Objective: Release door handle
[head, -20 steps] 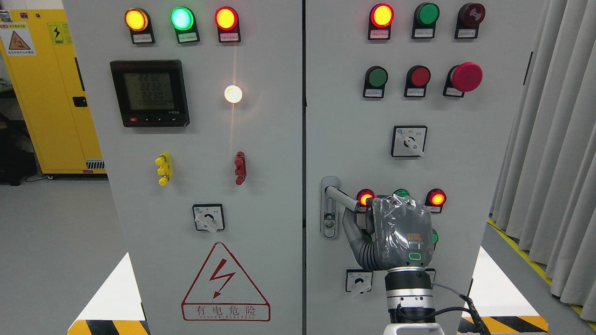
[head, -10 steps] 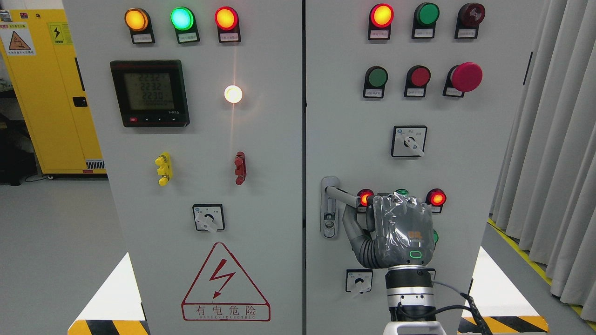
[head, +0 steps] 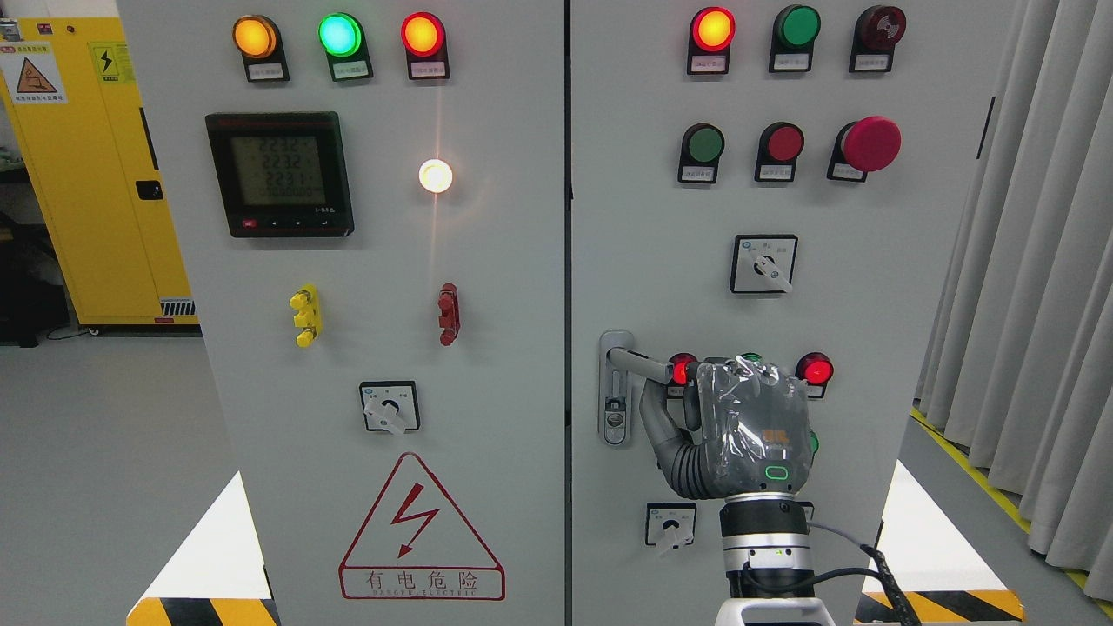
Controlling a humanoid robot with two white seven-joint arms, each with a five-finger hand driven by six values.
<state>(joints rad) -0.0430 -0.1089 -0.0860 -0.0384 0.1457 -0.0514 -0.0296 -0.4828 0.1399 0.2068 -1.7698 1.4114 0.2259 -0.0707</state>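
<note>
so the right hand [head: 749, 430] comes up from the bottom edge, right of the middle, wrapped in some clear plastic cover, back of the hand facing the camera. it sits low on the right cabinet door [head: 878, 287], in front of a row of small lamps. the door handle [head: 642, 362] is the grey lever sticking out to the right from its lock plate [head: 616, 389], lower middle of the frame, just right of the seam between the two doors. the lever runs nearly level and its far end stops just left of the hand's knuckles. the thumb [head: 661, 430] hangs below the lever, pointing up toward it. honestly i can't tell whether the fingers are wrapped around the lever or loose, since the back of the hand hides them.

a red lamp [head: 815, 369] glows just right of the hand. a rotary switch [head: 670, 525] sits below the thumb. upper right there's a big red mushroom button [head: 871, 143].
</note>
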